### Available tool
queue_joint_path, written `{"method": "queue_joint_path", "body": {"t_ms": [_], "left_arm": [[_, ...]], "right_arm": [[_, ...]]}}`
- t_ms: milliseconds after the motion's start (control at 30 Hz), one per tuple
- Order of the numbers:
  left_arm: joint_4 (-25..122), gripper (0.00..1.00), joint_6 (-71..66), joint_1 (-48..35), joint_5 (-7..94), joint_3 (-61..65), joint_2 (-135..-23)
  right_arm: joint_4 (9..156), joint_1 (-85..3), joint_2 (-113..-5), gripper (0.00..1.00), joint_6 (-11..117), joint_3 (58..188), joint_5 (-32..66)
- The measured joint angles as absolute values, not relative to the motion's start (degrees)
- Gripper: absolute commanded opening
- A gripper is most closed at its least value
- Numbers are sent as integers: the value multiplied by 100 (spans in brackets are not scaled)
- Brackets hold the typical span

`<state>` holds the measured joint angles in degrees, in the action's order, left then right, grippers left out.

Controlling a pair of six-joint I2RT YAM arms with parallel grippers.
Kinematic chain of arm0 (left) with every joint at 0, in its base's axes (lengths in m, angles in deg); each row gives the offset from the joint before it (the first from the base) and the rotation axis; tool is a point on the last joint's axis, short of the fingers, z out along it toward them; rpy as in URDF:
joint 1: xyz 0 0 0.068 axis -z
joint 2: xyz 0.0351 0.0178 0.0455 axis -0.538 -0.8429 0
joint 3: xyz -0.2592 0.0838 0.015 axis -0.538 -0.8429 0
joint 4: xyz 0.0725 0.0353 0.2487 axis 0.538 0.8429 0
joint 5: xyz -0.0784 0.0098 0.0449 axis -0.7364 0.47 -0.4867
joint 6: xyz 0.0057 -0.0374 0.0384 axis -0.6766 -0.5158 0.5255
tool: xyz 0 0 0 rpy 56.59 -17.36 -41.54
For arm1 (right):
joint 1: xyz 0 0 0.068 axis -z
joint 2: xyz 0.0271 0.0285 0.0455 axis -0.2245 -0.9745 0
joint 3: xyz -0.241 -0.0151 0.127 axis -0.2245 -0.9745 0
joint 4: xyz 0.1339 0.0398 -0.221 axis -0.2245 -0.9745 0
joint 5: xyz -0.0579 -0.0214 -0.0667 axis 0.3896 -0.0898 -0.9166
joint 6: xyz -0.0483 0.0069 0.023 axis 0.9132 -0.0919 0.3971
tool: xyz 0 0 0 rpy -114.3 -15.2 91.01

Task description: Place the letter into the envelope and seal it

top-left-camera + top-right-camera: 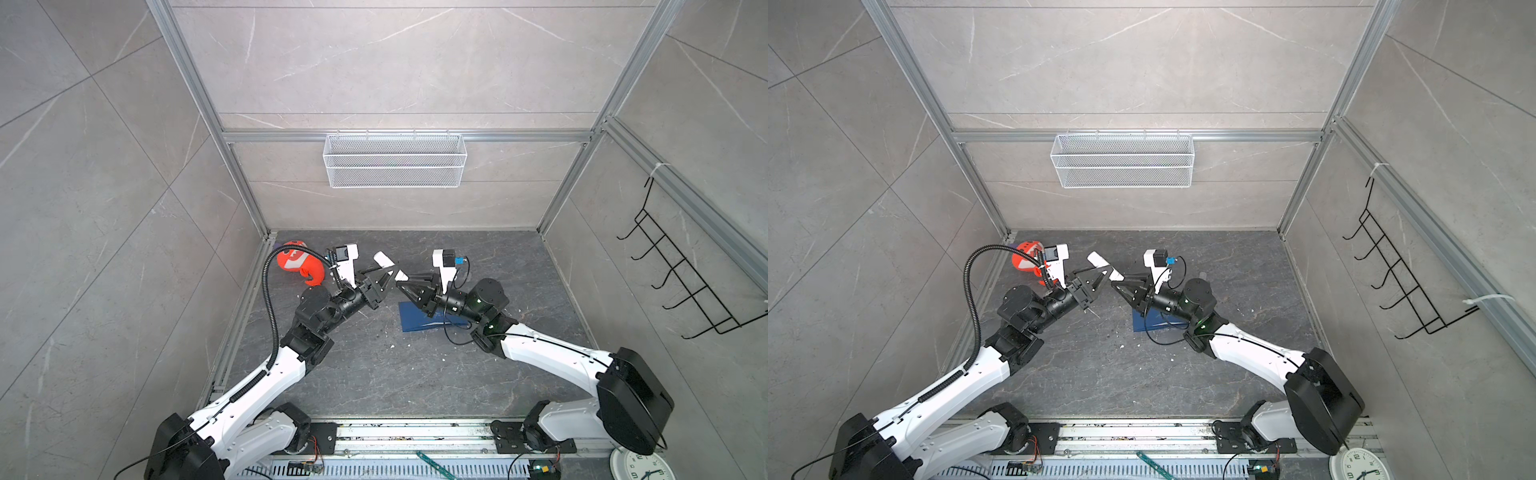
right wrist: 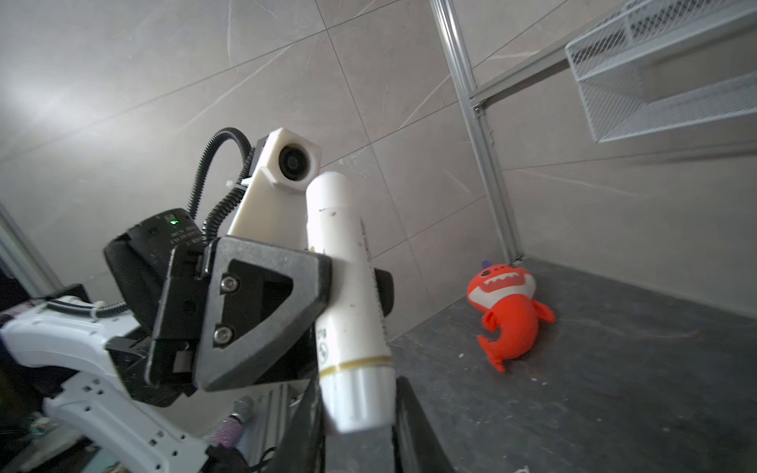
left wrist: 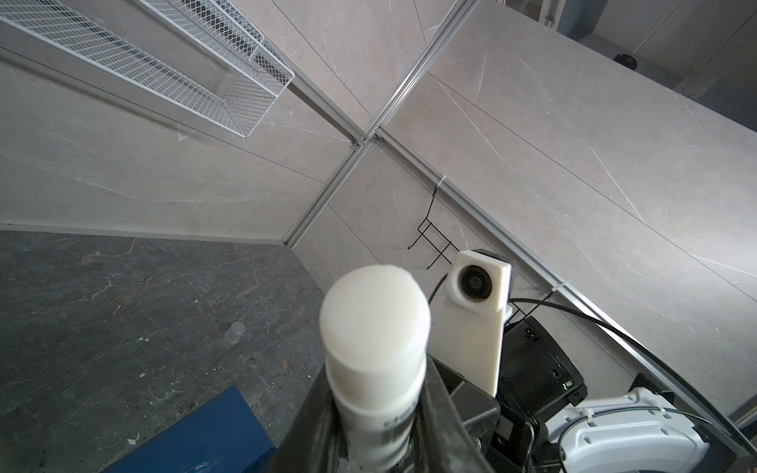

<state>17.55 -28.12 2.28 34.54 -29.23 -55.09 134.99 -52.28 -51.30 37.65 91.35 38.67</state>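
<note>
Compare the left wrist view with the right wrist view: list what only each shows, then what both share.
Only left wrist: the blue envelope, a small clear cap on the floor, the black hook rack. Only right wrist: the red shark toy. Both: the glue stick clamped in the left gripper, and the white mesh basket.

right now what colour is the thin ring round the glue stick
The ring is gold, on the white glue stick; best seen in the right wrist view.
</note>
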Motion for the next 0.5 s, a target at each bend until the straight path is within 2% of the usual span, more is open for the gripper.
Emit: {"method": "queue_joint_path", "body": {"t_ms": [133,233,300,367,500], "left_arm": [[1775,0,-2805,219,3445,-2921,-5509],[1784,0,-2808,217,3445,-2912,-5507],[1823,0,-2812,219,3436,-2903,-5507],[1880,0,-2803,217,3440,-2897,-5502],[2007,0,-2808,208,3447,-2892,-5500]], "right_arm": [[13613,-5119,-5244,7,3297,9201,4240],[13270,-5113,-5156,25,3512,9284,4262],[12756,-5145,-4940,43,3997,9317,4118],[12243,-5250,-4641,57,4652,9317,3585],[11801,-5740,-3967,68,6416,9175,2100]]}}
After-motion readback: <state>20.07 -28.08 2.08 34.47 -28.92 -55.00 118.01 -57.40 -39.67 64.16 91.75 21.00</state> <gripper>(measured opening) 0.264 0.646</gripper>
